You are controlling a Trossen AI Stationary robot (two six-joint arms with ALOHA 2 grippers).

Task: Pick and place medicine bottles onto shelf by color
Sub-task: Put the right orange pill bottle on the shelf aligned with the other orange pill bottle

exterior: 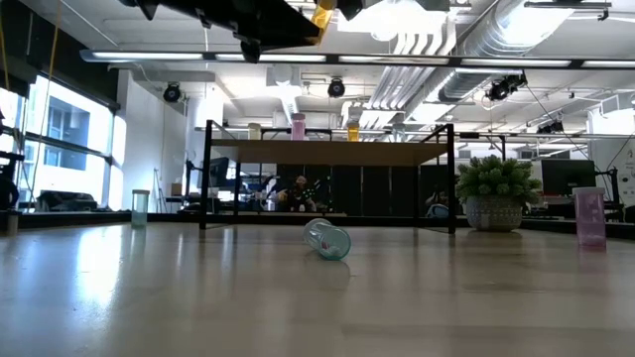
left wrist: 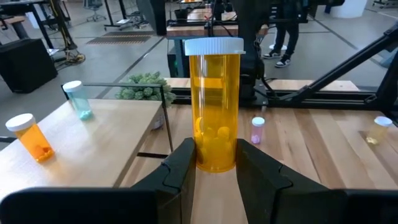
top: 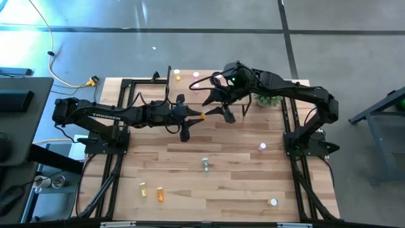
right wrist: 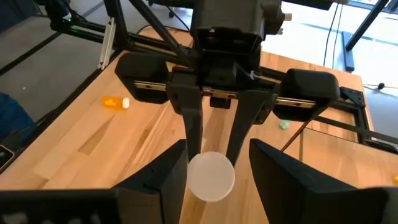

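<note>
Left claw [left wrist: 214, 171] clamped around upright yellow bottle's [left wrist: 214, 106] base.

The left arm [top: 104, 115] carries white lettering along its length in the high view, too small to read; nothing else bears text.

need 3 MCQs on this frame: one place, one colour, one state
1. The toppled bottle lies: A on the shelf; B on the table before the shelf; C in the right claw.
2. Body of the held bottle: A pink; B yellow; C green.
3. Left claw: A open; B shut on a bottle; C out of view.

B: toppled bottle lies on the table, nearer than the shelf.
B: held bottle is yellow, cap white.
B: left claw pinches its base.
</note>
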